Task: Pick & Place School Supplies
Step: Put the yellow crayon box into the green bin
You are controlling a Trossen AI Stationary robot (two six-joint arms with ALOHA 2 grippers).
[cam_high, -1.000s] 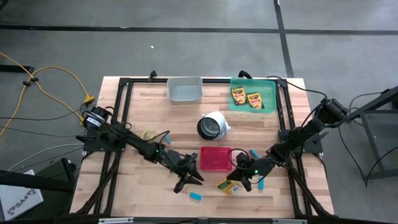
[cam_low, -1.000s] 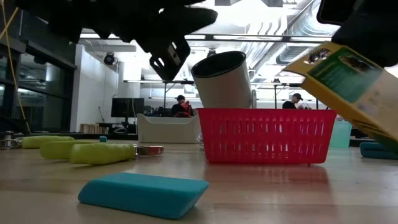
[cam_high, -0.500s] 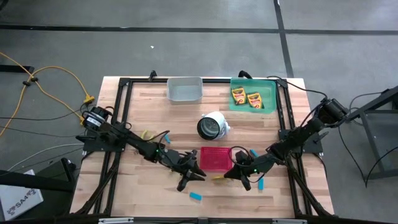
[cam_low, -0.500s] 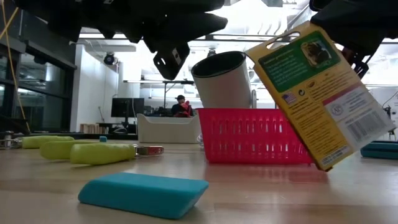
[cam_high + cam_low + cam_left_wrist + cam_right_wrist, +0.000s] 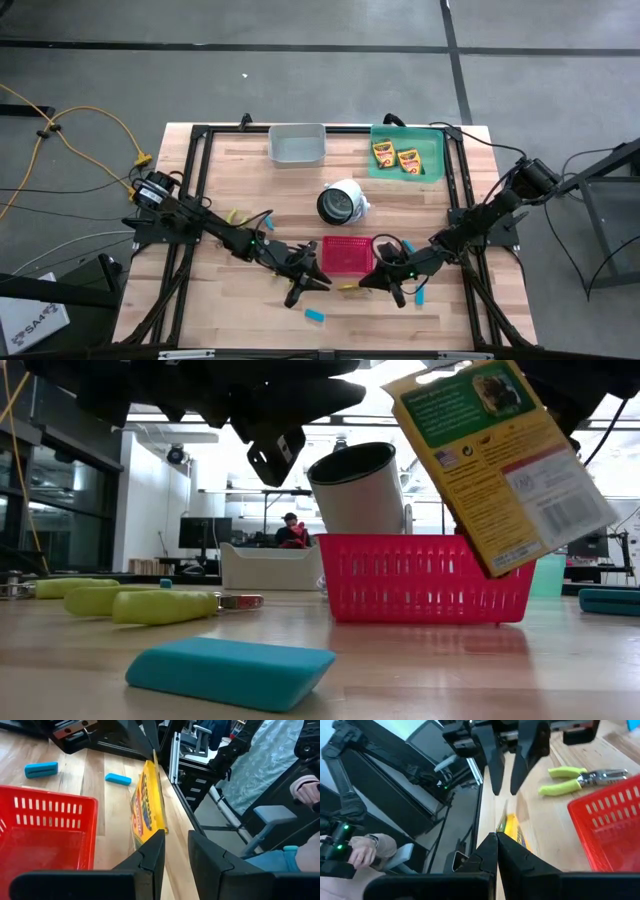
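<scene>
- The right gripper (image 5: 368,283) is hanging just in front of the red basket (image 5: 346,254), fingers pinched tight on a crayon box (image 5: 502,460).
- That box is hanging clear of the table (image 5: 230,300), tilted, its printed back facing the low camera and its lower corner overlapping the basket's near wall in that view.
- In the left wrist view the same box (image 5: 146,802) is showing edge-on, yellow, just beyond the basket's corner (image 5: 50,815).
- The left gripper (image 5: 318,282) is hovering near the basket's other front corner, its jaws standing part-way apart with nothing between them.
- The two grippers are pointing at each other, close but not touching, with the box between them.
- Two more crayon boxes (image 5: 394,155) are lying side by side in the green tray (image 5: 432,140) at the far right of the table.
- A grey bin (image 5: 297,143) is sitting next to the tray, and a white cylinder (image 5: 340,201) is lying on its side behind the basket.
- One blue block (image 5: 314,316) is lying near the front edge; another (image 5: 419,294) is sitting beside the right arm, and a third (image 5: 268,221) is by the left arm.
- Yellow-green pliers (image 5: 165,606) are lying flat on the table to the left of the basket in the low view.
</scene>
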